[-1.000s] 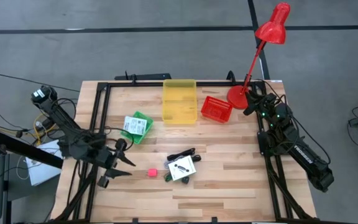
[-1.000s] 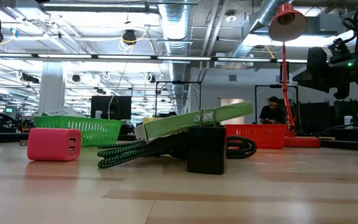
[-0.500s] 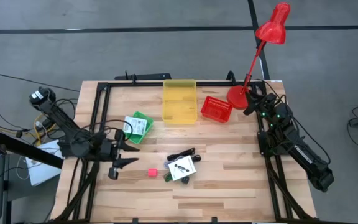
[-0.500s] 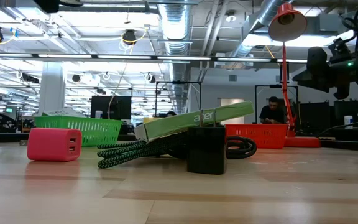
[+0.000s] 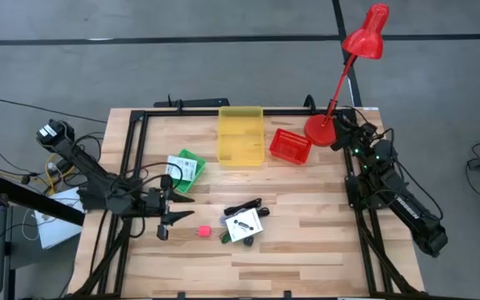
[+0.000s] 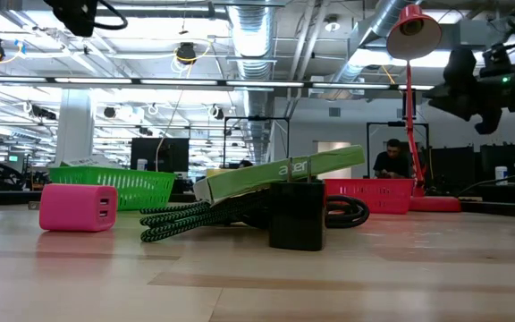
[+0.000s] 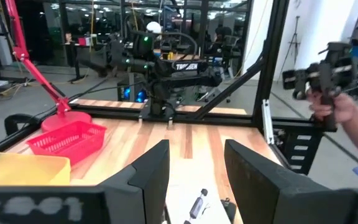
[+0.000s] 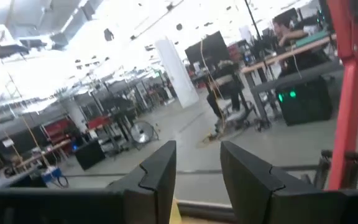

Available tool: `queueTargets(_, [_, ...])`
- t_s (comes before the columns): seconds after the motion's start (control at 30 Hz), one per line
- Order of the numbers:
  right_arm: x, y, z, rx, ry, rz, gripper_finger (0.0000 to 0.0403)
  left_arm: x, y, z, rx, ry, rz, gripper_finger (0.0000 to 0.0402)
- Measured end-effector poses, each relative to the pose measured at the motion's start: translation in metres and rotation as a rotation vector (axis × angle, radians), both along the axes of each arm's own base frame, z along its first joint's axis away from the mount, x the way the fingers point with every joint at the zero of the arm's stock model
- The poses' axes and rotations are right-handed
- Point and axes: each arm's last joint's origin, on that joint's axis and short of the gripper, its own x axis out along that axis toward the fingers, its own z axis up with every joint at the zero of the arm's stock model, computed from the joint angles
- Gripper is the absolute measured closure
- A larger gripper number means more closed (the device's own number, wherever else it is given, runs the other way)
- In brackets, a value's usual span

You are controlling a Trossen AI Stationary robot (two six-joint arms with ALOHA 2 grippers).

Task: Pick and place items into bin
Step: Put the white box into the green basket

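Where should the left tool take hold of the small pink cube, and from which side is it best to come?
Probably from straight above, fingers closing on two opposite flat side faces of the pink cube. It sits flat on the table, apart from the cable bundle and the white packet, so its sides are free. The open left tool is still well above the table.

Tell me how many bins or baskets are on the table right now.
3. A yellow bin sits at the table's far middle, a red basket just right of it beside the lamp base, and a green basket to its left, partly covered by a white packet.
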Motion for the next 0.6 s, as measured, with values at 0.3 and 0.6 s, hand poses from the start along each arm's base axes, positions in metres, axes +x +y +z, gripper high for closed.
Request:
queueTargets(0.3, [0.008, 0.017, 0.02, -0.312, 0.021, 0.443, 0.0282, 0.008, 0.004, -0.005, -0.041, 0.013, 0.042, 0.0255])
queueTargets(0.6, [0.018, 0.041, 0.031, -0.617, 0.135, 0.831, 0.0282, 0.01, 0.008, -0.004, -0.054, 0.01, 0.064, 0.0255])
